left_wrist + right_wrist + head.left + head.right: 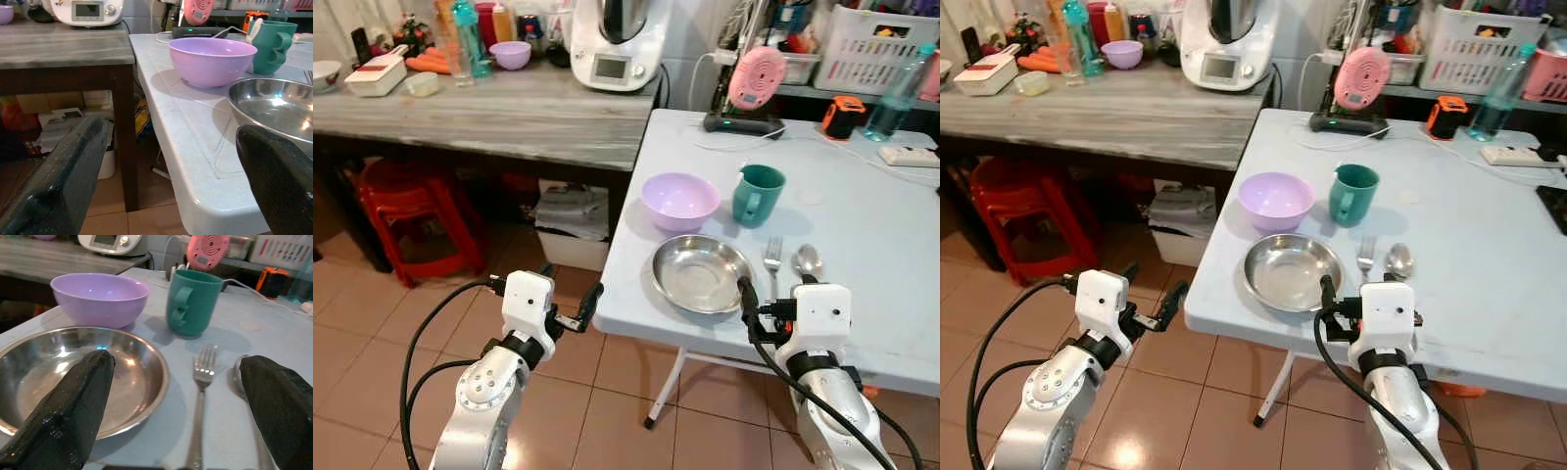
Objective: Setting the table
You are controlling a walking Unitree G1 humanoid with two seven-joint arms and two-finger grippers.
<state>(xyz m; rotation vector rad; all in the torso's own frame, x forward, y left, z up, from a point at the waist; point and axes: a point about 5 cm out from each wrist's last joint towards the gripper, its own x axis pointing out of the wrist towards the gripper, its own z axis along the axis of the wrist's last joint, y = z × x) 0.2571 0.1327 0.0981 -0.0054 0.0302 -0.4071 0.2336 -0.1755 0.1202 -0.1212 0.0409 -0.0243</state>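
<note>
On the white table [871,235] a purple bowl [680,199] and a teal mug [758,194] stand side by side. In front of them lies a steel plate [702,273], with a fork [772,257] and a spoon [808,261] to its right. My right gripper [775,292] hovers open at the table's front edge, one finger by the plate's rim; the right wrist view has the fork [200,382] between its fingers. My left gripper [570,294] is open and holds nothing, over the floor just off the table's left front corner.
A wooden counter [489,108] with a white kitchen machine [617,39] runs along the left, red stools [411,211] beneath it. At the table's back are a pink device [757,78], a water bottle [896,98] and a power strip [909,155]. Tiled floor [607,411] lies below.
</note>
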